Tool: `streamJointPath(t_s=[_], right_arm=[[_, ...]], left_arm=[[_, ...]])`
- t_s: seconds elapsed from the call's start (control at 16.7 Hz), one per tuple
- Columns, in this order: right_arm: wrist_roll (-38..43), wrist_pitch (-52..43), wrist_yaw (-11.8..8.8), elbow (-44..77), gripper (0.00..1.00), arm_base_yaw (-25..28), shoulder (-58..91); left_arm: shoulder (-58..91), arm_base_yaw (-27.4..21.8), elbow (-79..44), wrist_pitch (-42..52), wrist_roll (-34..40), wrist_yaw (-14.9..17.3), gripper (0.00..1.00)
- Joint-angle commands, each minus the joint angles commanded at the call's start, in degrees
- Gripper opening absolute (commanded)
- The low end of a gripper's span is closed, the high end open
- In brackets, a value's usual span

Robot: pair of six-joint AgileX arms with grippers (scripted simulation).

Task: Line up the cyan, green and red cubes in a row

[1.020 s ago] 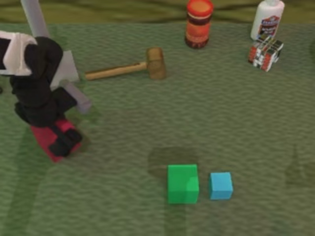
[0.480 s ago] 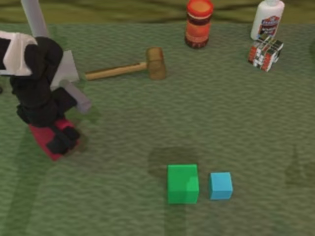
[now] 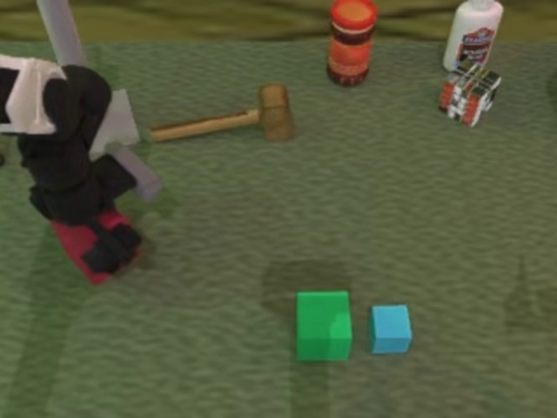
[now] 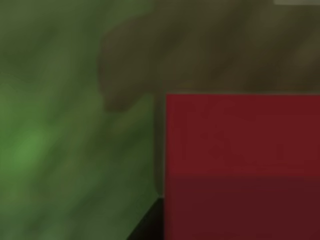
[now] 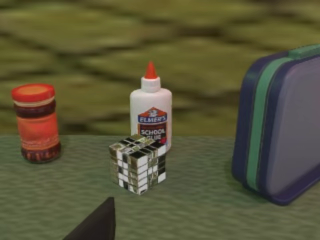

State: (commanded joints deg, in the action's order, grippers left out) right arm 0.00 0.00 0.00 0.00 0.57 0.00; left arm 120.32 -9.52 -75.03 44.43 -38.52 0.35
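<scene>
There are three task cubes. One green cube (image 3: 323,325) stands near the table's front edge, with one cyan cube (image 3: 390,328) just beside it on its right, a thin gap between them. One red cube (image 3: 77,244) lies well apart, far left of the green cube, under the left gripper (image 3: 109,248), whose fingers close on it. Behind stand one wooden mallet (image 3: 228,121), one jar (image 3: 351,41), one glue bottle (image 3: 473,32) and one puzzle cube (image 3: 469,93). The right gripper's state I cannot tell.

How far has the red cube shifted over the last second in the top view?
Yes, slightly. The red cube, under the left gripper, has edged toward the table's left and far side, away from the unmoved green cube.
</scene>
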Motion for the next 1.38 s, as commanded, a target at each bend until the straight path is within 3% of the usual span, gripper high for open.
streamJointPath(t_s=[0.54, 0.9, 1.08, 1.38], right_arm=[[0.0, 0.0, 0.0, 0.0, 1.0, 0.0, 0.0], [0.0, 0.0, 0.0, 0.0, 1.0, 0.0, 0.0], [0.0, 0.0, 0.0, 0.0, 1.0, 0.0, 0.0], [0.0, 0.0, 0.0, 0.0, 1.0, 0.0, 0.0]], left_arm=[[-5.84, 1.02, -7.39, 13.52, 0.15, -0.04, 0.0], [-6.42, -0.09, -7.5, 14.04, -0.48, -0.07, 0.0], [-8.3, -5.62, -5.88, 14.41, -3.31, -0.09, 0.0], [-13.27, -21.27, -1.05, 15.41, -10.45, -0.08, 0.0]])
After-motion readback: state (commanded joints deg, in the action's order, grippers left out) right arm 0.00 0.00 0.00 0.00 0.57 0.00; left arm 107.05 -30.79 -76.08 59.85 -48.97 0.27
